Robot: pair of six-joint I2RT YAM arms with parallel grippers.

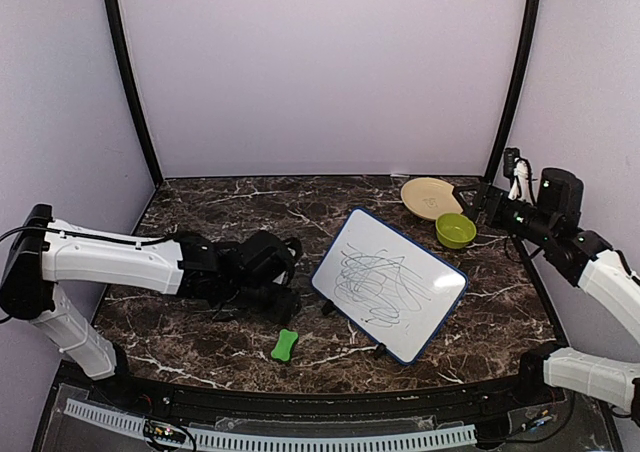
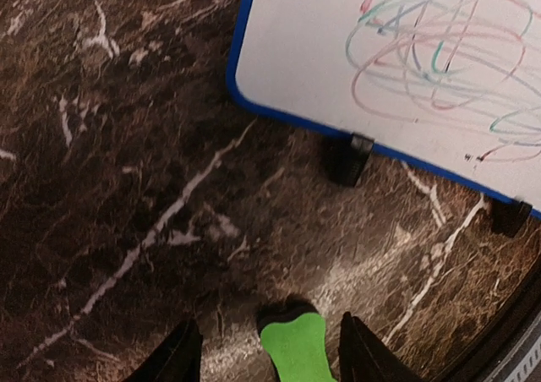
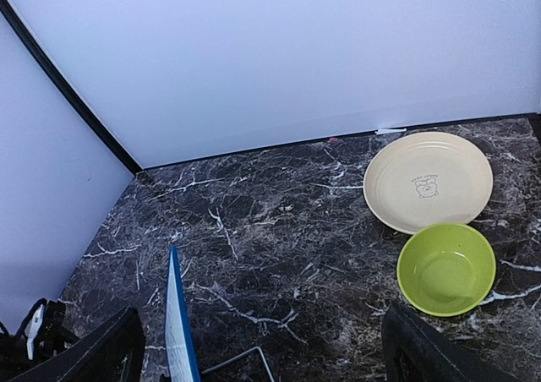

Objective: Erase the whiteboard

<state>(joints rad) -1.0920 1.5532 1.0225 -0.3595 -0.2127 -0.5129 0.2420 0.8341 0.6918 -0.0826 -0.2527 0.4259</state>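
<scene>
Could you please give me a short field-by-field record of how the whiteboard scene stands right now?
whiteboard: mid-table, propped on black feet, covered in scribbles, not yet erased
eraser: green, lying on the table by the board's near-left edge
left gripper: open, fingers above the table, short of the eraser, not gripping it
right gripper: open, empty, far right
plate: tan, far right
bowl: green, beside the plate

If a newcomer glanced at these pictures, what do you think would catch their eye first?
Most likely the whiteboard, set at an angle in the middle of the table and covered in multicoloured scribbles. Next comes the bright green bone-shaped eraser, lying on the dark marble table near the front edge, close to the open left gripper. A tan plate and a lime-green bowl sit at the far right.
</scene>
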